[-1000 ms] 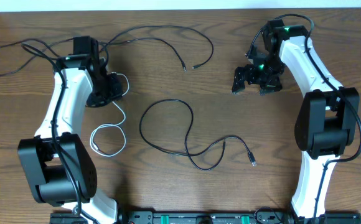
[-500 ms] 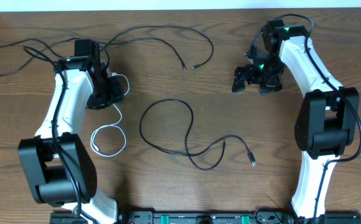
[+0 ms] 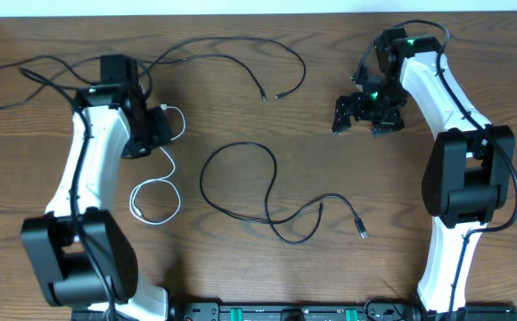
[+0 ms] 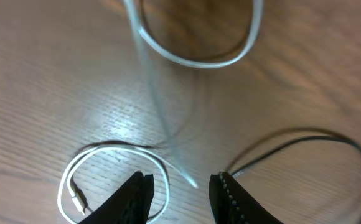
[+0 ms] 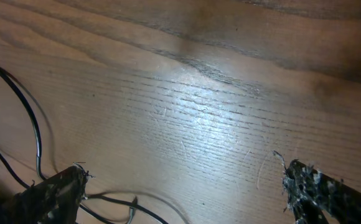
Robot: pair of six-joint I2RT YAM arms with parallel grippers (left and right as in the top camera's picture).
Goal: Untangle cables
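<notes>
The white cable [image 3: 155,181] lies in a loop left of centre, and its upper part curls up beside my left gripper [image 3: 162,125]. In the left wrist view, the jaws of that gripper [image 4: 182,180] stand partly apart. A blurred white strand [image 4: 162,112] runs down into the gap, with nothing visibly pinched. One long black cable [image 3: 232,40] arcs across the top. The other black cable [image 3: 241,145] snakes over the middle to a plug [image 3: 363,234]. My right gripper [image 3: 364,122] hovers wide open at the upper right, with black cable [image 5: 34,124] beside its left finger.
More thin black loops [image 3: 18,76] lie at the far left behind the left arm. The table's back edge [image 3: 241,13] runs close behind the top cable. The arm bases and a rail [image 3: 267,312] line the front edge.
My left gripper has barely moved, while the white cable's curl stays about where it was. The right arm has not moved.
</notes>
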